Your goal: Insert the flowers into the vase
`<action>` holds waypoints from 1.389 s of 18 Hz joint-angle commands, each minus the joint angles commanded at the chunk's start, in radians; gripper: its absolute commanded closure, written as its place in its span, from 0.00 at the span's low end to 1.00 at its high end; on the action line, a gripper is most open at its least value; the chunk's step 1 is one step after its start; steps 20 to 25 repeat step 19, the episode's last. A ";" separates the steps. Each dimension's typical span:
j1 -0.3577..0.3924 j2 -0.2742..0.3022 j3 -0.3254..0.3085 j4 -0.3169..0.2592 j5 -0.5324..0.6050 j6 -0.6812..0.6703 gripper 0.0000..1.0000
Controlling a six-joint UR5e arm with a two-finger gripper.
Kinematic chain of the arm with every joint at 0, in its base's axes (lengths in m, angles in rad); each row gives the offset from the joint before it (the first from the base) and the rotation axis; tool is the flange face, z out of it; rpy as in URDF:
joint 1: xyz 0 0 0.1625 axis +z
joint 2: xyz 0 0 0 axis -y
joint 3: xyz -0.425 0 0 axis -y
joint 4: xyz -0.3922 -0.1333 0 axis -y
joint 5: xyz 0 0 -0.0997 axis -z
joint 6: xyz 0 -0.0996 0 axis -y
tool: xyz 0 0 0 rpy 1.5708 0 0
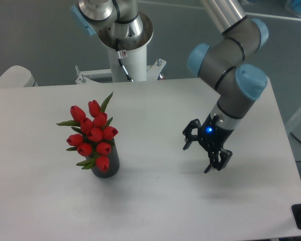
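Camera view, fixed and looking down at the white desk (155,201), and we start far out to the left of the end effector, where the flowers (93,134) are standing up: a tight bunch of red tulip buds with green leaves poking out at the sides. Their stems drop into the vase (106,165), the small dark cylinder on the desk, mostly hidden behind the lowest buds. So the bunch looks seated in the mouth, upright with a slight lean, and by my reading the insertion itself is done.

Sweeping right now, a wide stretch of bare desk separates the vase from the end effector (207,148). It hangs well above the surface, well apart from the flowers, both fingers spread wide and nothing between them. A blue light glows on its body.

Above it the arm folds sharply: grey links and pale blue joint caps rise up and to the right, the wrist tilted so the fingers point down and slightly leftward. What's left, I'd judge, is only pulling clear.
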 joint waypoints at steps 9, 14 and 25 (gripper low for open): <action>-0.046 -0.031 0.035 -0.026 0.121 0.018 0.00; -0.081 -0.046 0.037 -0.025 0.187 0.018 0.00; -0.088 -0.048 0.028 -0.014 0.194 0.018 0.00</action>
